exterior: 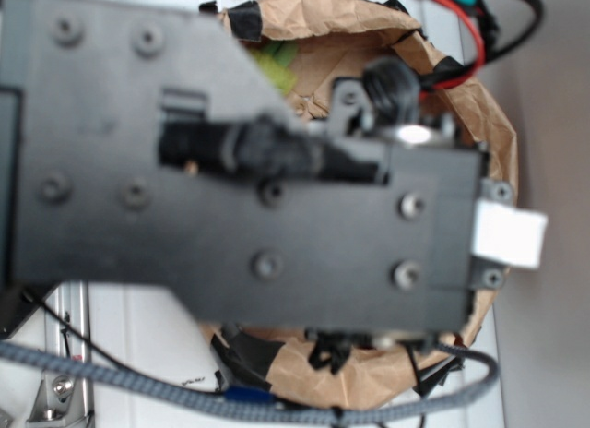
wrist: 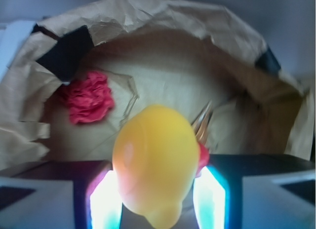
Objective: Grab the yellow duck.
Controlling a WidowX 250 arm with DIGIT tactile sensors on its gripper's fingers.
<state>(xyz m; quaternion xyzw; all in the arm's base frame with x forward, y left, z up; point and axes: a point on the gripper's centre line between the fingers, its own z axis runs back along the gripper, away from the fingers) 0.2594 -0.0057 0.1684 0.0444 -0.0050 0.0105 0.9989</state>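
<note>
In the wrist view the yellow duck (wrist: 155, 162) is glossy and rounded and fills the gap between my gripper (wrist: 157, 192). Both glowing finger pads (wrist: 104, 202) press against its sides, so the gripper is shut on it. A bit of red-orange, a separate object lying behind it, shows at the duck's right edge. In the exterior view the black arm (exterior: 240, 207) covers the duck and the fingers, which are hidden under it.
A crumpled brown paper bowl (wrist: 163, 21) with black tape patches (wrist: 66, 51) surrounds the scene. Inside it lie a fuzzy red toy (wrist: 89, 98) at the left and a striped brown shell tip (wrist: 202, 120) behind the duck. A green plush (exterior: 277, 64) peeks out beside the arm.
</note>
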